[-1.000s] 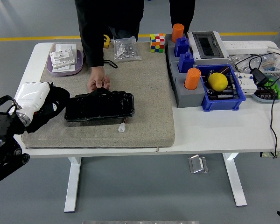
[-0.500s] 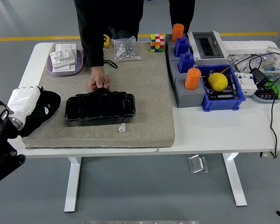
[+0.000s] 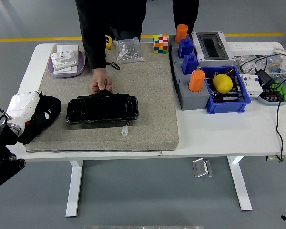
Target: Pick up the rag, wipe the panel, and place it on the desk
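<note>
Black and glossy, the panel [image 3: 102,110] is lying flat on the beige felt mat [image 3: 152,95] that covers the left and middle of the white table [image 3: 229,129], with a small white connector [image 3: 125,131] showing just beside its near edge. A person in dark clothing is standing at the far side, and the person's hand [image 3: 101,84] is pressing down on the panel's far edge, fingers curled over it.

At the mat's left edge, the robot's left hand [image 3: 25,114], white-shelled at the back, is resting over the dark rag [image 3: 44,116], which is bunched up on the mat's left near corner, apart from the panel. The fingers are hidden under the hand and among the dark cloth, so I cannot tell whether they are gripping the rag or merely lying on it. Only a small tip of the right hand is showing in the head view.

Farther back on the left, a purple tray [image 3: 66,64] is holding white cards, and a clear bag of screws [image 3: 128,50] is lying near a colour cube [image 3: 160,43]. To the right of the mat, a grey block is carrying two orange cylinders [image 3: 197,80], and a blue bin [image 3: 229,93] is holding a yellow ball [image 3: 222,83]. A grey breaker box [image 3: 212,46] is sitting behind the bin, with a white power strip [image 3: 250,47] and black cables [image 3: 276,114] trailing along the right end.
</note>
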Controlling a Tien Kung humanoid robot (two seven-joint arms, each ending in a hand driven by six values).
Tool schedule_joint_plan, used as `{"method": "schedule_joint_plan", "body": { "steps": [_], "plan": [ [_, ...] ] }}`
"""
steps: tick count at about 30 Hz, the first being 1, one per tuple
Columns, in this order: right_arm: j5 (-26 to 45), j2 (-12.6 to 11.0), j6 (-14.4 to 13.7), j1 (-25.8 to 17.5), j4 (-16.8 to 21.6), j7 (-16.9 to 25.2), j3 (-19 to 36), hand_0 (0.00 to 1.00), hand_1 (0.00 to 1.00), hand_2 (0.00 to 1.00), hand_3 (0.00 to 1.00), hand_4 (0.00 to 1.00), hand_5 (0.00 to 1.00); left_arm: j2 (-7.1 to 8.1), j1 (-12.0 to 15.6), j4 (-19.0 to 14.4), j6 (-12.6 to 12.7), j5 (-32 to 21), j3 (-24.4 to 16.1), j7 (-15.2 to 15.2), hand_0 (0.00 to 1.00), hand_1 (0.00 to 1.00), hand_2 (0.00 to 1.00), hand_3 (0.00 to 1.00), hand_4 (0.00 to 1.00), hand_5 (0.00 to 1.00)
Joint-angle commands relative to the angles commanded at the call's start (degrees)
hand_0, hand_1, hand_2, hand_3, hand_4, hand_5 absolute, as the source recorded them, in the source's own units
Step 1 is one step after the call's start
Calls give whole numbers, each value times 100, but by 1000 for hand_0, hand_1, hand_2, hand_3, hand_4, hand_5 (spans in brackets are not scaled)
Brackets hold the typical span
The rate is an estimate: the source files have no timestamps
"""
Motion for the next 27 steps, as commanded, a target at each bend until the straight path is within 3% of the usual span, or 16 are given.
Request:
{"method": "schedule_joint_plan", "body": {
  "steps": [4, 5, 10, 11, 16, 17, 27],
  "plan": [
    [-10, 9, 2, -3, -10, -1, -6, 769, 599, 705, 640, 998, 581, -12, 25, 6, -20, -129, -7, -61, 386, 468, 646, 560, 610, 125],
    [-8, 10, 2, -4, -10, 0, -11, 769, 599, 705, 639, 998, 581, -12, 31, -2, -22, -145, -10, -73, 414, 516, 695, 596, 698, 178],
    [2, 3, 1, -9, -16, 0, -34, 769, 599, 705, 639, 998, 581, -2, 48, -57, -57, -147, -42, -66, 414, 516, 695, 596, 698, 178],
    [5, 3, 0, -11, -16, 1, -35, 769, 599, 705, 639, 998, 581, 0, 50, -63, -62, -160, -52, -74, 436, 594, 750, 766, 904, 389],
    [0, 6, 2, -18, -15, 3, -43, 769, 599, 705, 639, 998, 581, 4, 52, -85, -76, -174, -86, -83, 436, 594, 750, 766, 904, 389],
    [0, 7, 2, -20, -13, 5, -42, 770, 600, 705, 639, 998, 581, 9, 52, -94, -84, -170, -92, -79, 441, 607, 761, 775, 972, 458],
    [-11, 2, 10, -32, -17, 2, -48, 768, 599, 705, 638, 998, 579, 45, 34, -204, -101, -175, -168, -98, 447, 623, 770, 792, 998, 508]
  ]
}}
